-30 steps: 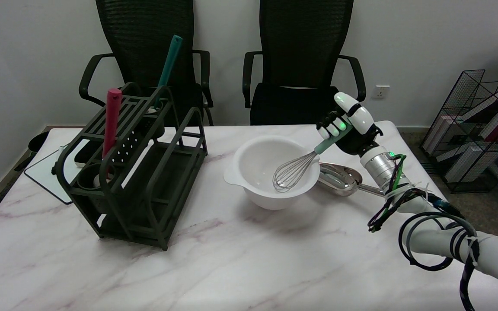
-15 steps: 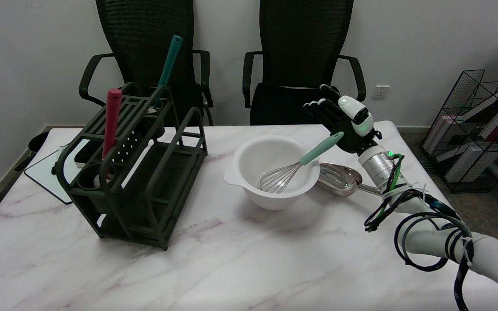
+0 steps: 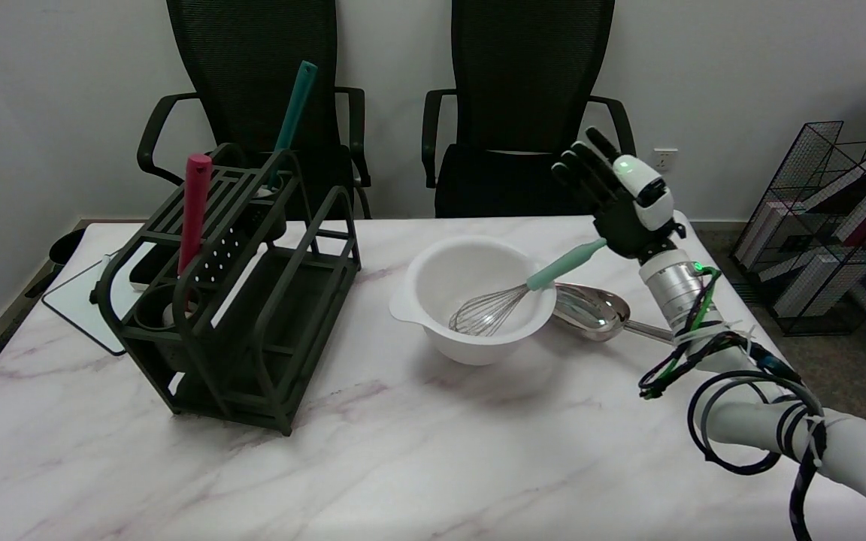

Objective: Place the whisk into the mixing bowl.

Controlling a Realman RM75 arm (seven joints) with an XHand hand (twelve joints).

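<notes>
The whisk [image 3: 508,299] lies in the white mixing bowl [image 3: 470,342], its wire head down inside and its mint green handle leaning out over the right rim. My right hand [image 3: 621,197] hovers above and to the right of the handle's tip, fingers spread and straight, holding nothing. No gap shows between the hand and the handle.
A dark green utensil rack [image 3: 241,300] stands at the left with a red-handled tool [image 3: 194,210] and a teal-handled tool [image 3: 292,120] in it. A metal scoop [image 3: 594,309] lies just right of the bowl. Two black chairs stand behind the table.
The hand let go of the whisk handle, spread its fingers and rose up and to the right. The whisk dropped lower into the bowl and now rests against the rim.
</notes>
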